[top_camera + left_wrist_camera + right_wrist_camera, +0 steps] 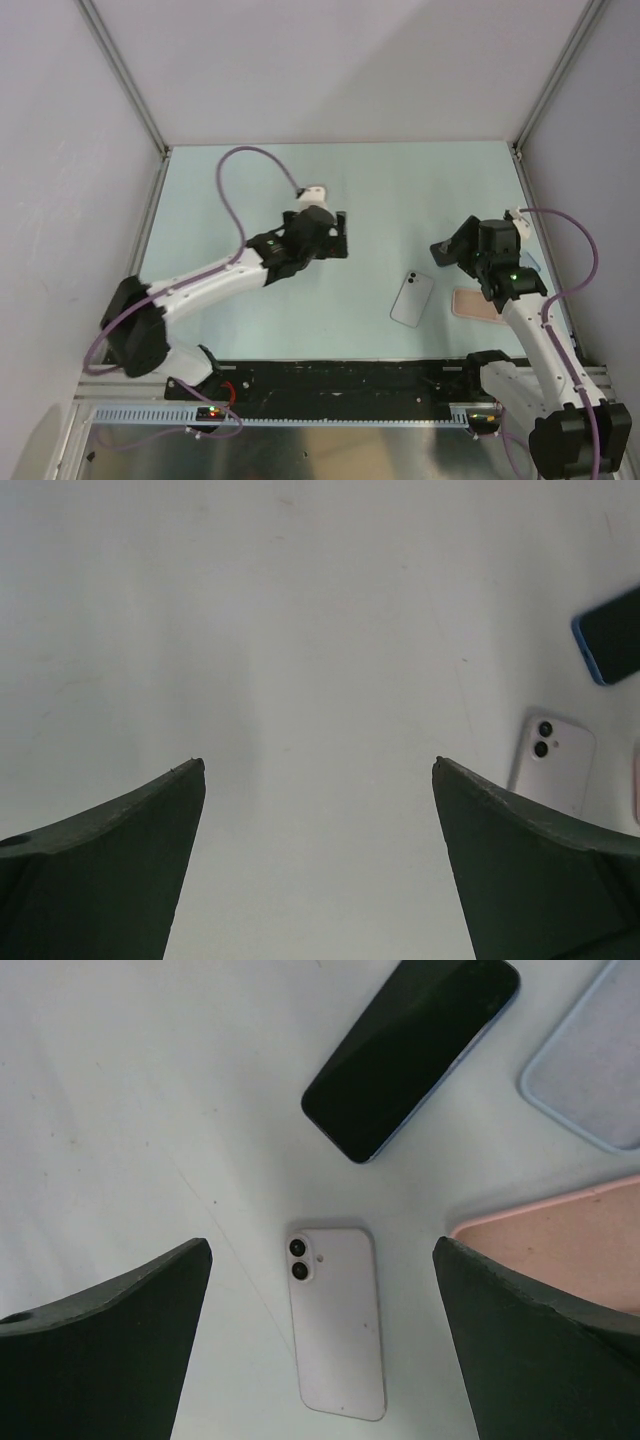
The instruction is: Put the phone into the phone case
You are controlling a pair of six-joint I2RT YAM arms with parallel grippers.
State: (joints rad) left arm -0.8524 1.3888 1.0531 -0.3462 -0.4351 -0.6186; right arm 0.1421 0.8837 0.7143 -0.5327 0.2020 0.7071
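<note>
Open table (400, 190) spreads left of and nearer than the white phone (336, 1320), leaving that side free for approach. To its right the pink case (560, 1250) lies near but apart; beyond, the dark phone (410, 1055) and blue case (590, 1060) crowd together. The left gripper (320, 770), jaws wide, hangs over bare surface well to the left.

We see white shells and black joints on our left arm (200, 285) and right arm (537, 338). A purple cable (232, 190) runs along each. A green light (513, 275) glows on the right one. Our fingers (100, 880) are dark, curved wedges.
</note>
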